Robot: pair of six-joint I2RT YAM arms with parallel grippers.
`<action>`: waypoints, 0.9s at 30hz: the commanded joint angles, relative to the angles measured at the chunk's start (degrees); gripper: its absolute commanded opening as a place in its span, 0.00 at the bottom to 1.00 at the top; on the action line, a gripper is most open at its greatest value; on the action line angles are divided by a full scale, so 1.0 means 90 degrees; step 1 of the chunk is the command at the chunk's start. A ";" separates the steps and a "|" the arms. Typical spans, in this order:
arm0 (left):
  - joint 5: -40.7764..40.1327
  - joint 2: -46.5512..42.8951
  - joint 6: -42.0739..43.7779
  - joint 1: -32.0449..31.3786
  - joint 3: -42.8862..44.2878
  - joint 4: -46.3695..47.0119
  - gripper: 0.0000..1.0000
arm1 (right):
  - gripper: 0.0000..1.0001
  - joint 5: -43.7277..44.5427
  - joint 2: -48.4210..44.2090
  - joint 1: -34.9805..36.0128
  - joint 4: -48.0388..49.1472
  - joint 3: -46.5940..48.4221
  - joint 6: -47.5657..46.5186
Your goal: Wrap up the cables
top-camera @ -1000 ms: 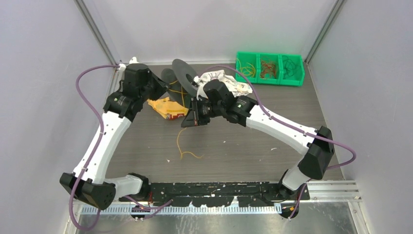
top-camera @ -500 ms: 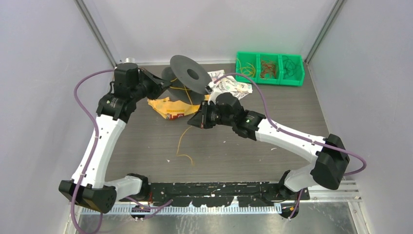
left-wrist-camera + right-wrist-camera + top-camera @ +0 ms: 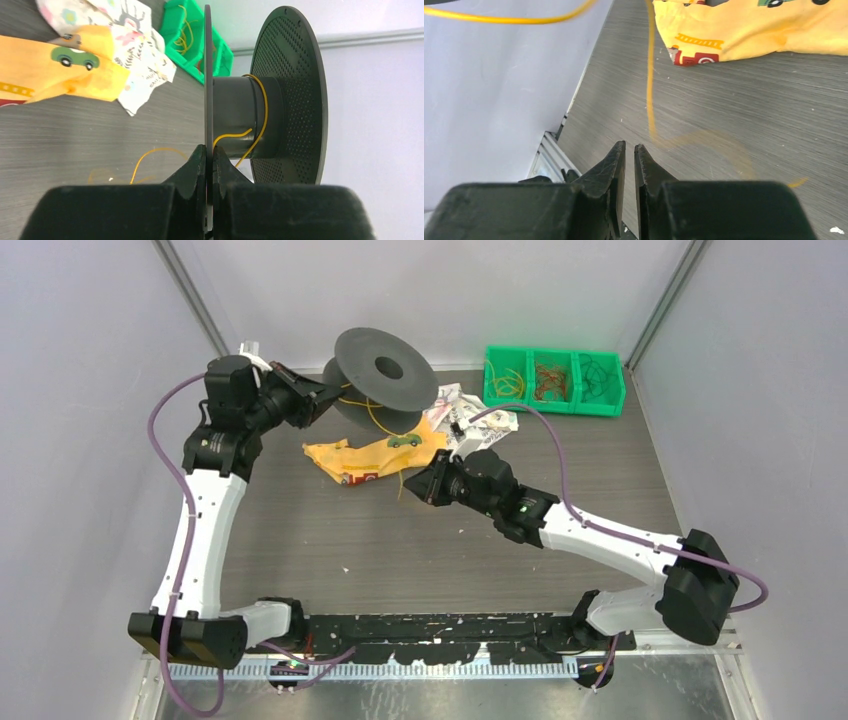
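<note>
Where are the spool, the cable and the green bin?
spool (image 3: pixel 362 348): top external view, on its upper flange.
cable (image 3: pixel 649 75): right wrist view, on the strand above the table.
green bin (image 3: pixel 555 408): top external view, on its front wall.

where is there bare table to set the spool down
Free: the wide near strip of table between the left arm and right arm, and the patch right of the floral cloth, in front of the green bin. Crowded: the far middle, where the yellow cloth, spool and yellow wire bunch together.
</note>
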 commanded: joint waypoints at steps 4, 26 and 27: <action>0.1465 0.0037 -0.0377 0.0068 0.0337 0.1142 0.01 | 0.23 0.0510 0.0149 -0.0026 0.0657 0.0020 -0.0156; 0.1604 0.0014 -0.0459 0.0173 0.0709 0.1072 0.00 | 0.69 0.1746 -0.1391 -0.0097 0.0273 -0.1181 -0.0831; 0.1608 0.0012 -0.0462 0.0178 0.0712 0.1081 0.00 | 0.71 0.1825 -0.1461 -0.0097 0.0214 -0.1218 -0.0766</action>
